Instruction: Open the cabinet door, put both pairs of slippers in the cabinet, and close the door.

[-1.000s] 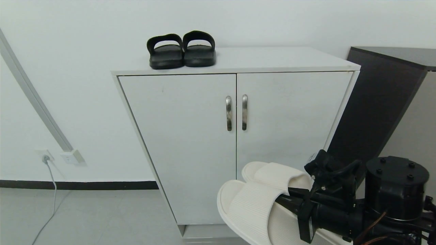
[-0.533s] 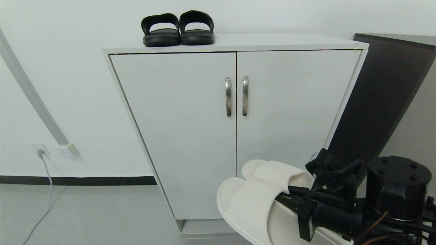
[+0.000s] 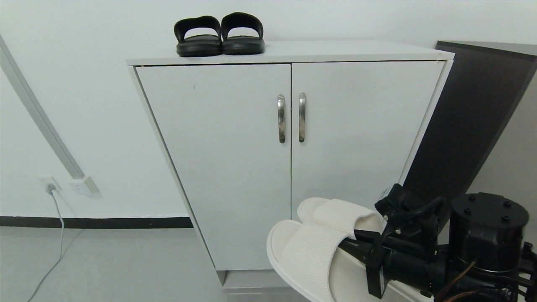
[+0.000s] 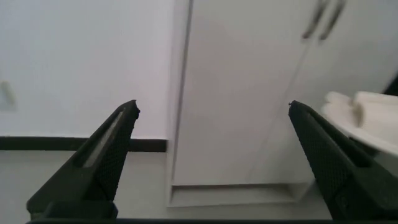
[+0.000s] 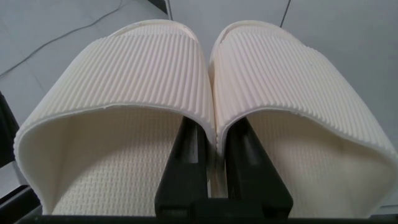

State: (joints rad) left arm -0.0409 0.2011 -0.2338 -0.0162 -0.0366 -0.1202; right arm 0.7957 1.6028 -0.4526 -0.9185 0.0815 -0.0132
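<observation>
White slippers (image 3: 310, 247) sit pinched in your R end effector (image 5: 214, 140), low before the shut cabinet (image 3: 235, 176); black slippers (image 3: 219, 35) on its top, left end. L end effector (image 4: 212, 109) is wide: grab left handle (image 3: 281, 118), pull slowly, keep R clear.

**Three cameras, one cabinet (image 3: 218, 167)**

The head camera is looking forward and slightly down at the cabinet from nearby. The left wrist camera is facing it from lower down, out between the fingers of the left gripper (image 4: 212, 109). The right wrist camera is sitting right behind the white slippers (image 5: 205, 93), which the other two are also catching.
</observation>
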